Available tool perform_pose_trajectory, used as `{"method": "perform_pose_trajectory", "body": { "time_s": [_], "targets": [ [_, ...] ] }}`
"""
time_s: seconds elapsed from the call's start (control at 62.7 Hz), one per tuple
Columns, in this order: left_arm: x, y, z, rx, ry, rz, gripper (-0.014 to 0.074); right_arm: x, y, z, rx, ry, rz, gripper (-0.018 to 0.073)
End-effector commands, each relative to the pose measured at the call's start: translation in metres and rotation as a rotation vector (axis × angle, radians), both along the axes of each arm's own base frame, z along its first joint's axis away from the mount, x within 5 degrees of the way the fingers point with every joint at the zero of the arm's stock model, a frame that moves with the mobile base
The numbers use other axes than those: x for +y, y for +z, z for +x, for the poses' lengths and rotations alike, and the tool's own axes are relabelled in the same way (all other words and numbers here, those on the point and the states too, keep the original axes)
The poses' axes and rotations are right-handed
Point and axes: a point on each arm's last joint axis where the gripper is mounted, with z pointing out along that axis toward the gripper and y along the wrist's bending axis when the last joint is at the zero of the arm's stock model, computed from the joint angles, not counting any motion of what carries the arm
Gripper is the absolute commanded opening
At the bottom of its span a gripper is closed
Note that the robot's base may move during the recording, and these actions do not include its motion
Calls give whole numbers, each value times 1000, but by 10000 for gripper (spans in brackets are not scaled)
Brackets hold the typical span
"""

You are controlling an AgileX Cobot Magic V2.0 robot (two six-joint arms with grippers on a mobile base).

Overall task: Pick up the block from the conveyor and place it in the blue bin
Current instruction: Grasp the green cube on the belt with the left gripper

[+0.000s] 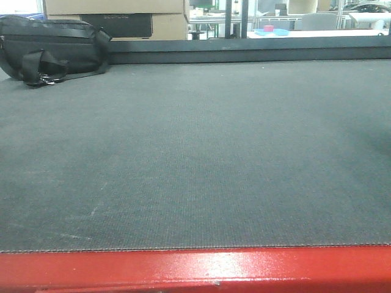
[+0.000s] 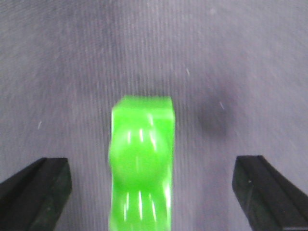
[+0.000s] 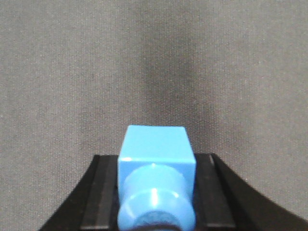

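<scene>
The conveyor [image 1: 195, 152] is a broad dark grey woven belt with a red metal front edge [image 1: 195, 268]. No block or gripper shows in the front view. In the left wrist view a bright green block [image 2: 142, 163], blurred, lies on the belt between the jaws of my left gripper [image 2: 151, 192]. The jaws stand wide apart, and each black finger [image 2: 36, 192] is clear of the block. In the right wrist view my right gripper [image 3: 156, 192] is shut on a blue block [image 3: 156, 159] with a round stud, above the belt [image 3: 72, 72]. No blue bin shows nearby.
A black bag [image 1: 52, 49] lies at the belt's far left corner, with cardboard boxes [image 1: 116, 15] behind it. Far beyond the belt at the back right a flat blue tray [image 1: 272, 32] holds something red.
</scene>
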Motion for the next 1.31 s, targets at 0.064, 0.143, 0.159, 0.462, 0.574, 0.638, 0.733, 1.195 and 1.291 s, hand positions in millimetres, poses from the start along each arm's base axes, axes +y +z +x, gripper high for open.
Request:
{"method": "perform_pose_trajectory", "body": {
  "time_s": [0.064,0.143,0.159,0.462,0.574,0.638,0.733,1.195,1.291],
  "targets": [
    [-2,-17,9,9,-5,-17,497,0,4,-1,-14,-1,4,-162],
    [-3,-21,10,26,1,-21,352,0,4,-1,-14,-1,4,-162],
    [-3,-22,10,28,1,-21,318,0,4,-1,-14,-1,4,-162],
    [-3,14,19,-27,9,-27,-111,0,11,-5,-50,-2,8,-162],
    [-9,45,14,-115,32,-95,-111,-1,26,-11,-152,-2,14,-162],
    [-17,70,5,-250,51,-166,-111,-2,40,-17,-259,8,14,-162],
    [-28,93,-13,-473,87,-264,-111,-4,44,-29,-390,2,20,-162],
    [-39,96,-160,-1093,106,-271,-111,-14,-9,-114,-741,-34,37,-162],
    [-38,84,-189,-1131,95,-255,-111,-17,-17,-131,-775,-22,13,-162]
  ]
}}
